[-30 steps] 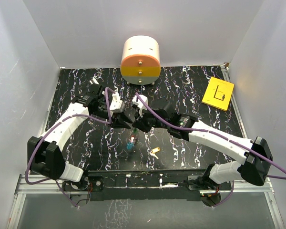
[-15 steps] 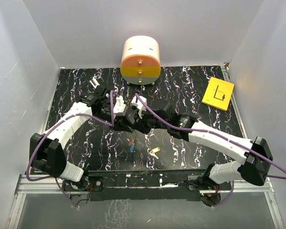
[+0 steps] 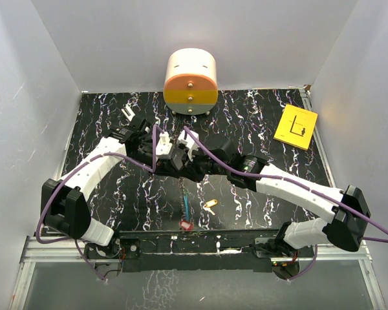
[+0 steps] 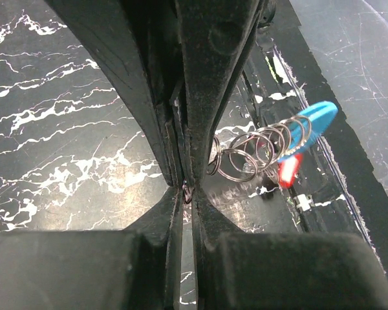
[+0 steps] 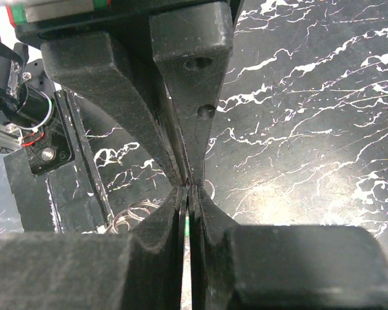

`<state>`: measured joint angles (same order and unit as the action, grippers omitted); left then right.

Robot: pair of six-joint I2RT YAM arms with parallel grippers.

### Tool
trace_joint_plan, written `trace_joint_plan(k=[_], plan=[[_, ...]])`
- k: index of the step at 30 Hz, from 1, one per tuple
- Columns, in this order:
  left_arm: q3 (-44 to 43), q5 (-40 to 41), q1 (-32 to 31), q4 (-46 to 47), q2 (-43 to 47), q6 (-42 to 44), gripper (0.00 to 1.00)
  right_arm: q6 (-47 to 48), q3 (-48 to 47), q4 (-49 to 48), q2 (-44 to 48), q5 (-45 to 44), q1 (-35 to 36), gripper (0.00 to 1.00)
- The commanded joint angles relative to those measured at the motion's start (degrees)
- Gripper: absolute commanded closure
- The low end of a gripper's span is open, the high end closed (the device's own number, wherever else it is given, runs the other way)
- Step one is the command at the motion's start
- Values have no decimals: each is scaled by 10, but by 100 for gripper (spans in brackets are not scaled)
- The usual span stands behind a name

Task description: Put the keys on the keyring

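My two grippers meet tip to tip above the middle of the table. The left gripper (image 3: 172, 163) (image 4: 184, 191) is shut on a thin wire loop of the keyring (image 4: 187, 193). From there a chain of steel rings (image 4: 258, 152) (image 5: 132, 212) trails away to a blue key (image 4: 310, 121) (image 3: 187, 206) and a red key (image 4: 288, 172) (image 3: 186, 224). Facing it, the right gripper (image 3: 185, 166) (image 5: 189, 188) is shut, with a thin green sliver (image 5: 187, 227) of a key showing between its fingers. Nothing more of the green key shows.
A loose gold key (image 3: 210, 205) lies on the black marbled table (image 3: 258, 116), just right of the hanging chain. A cream and orange round box (image 3: 191, 81) stands at the back centre. A yellow card (image 3: 296, 126) lies back right.
The left gripper moved right up against the right gripper and shut. The ring chain with the blue and red keys swung out and now reaches farther toward the near edge.
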<state>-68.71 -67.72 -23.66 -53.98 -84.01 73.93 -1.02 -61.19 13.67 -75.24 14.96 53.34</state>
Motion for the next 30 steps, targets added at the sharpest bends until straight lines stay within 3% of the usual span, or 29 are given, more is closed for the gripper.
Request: trace_joint_plan(k=[1, 8, 12, 15, 17, 24, 30], plan=[[-18, -38, -11, -17, 3, -1, 100, 1, -27, -72, 33, -5, 0, 92], [-27, -44, -15, -30, 13, -3, 100, -5, -18, -75, 37, -14, 0, 91], [-37, -26, -14, -23, 23, -4, 100, -15, -11, -81, 57, -37, 1, 61], [-46, 7, -15, 17, 30, -51, 100, -28, 6, -88, 80, -56, 0, 40], [-53, 25, -15, 42, 34, -81, 100, -41, 20, -88, 94, -64, 1, 33], [-103, 44, -15, 27, 38, -91, 100, -88, 72, -78, 154, -147, 1, 30], [-110, 44, -14, 4, 43, -86, 100, -146, 105, -31, 206, -253, 2, 37]])
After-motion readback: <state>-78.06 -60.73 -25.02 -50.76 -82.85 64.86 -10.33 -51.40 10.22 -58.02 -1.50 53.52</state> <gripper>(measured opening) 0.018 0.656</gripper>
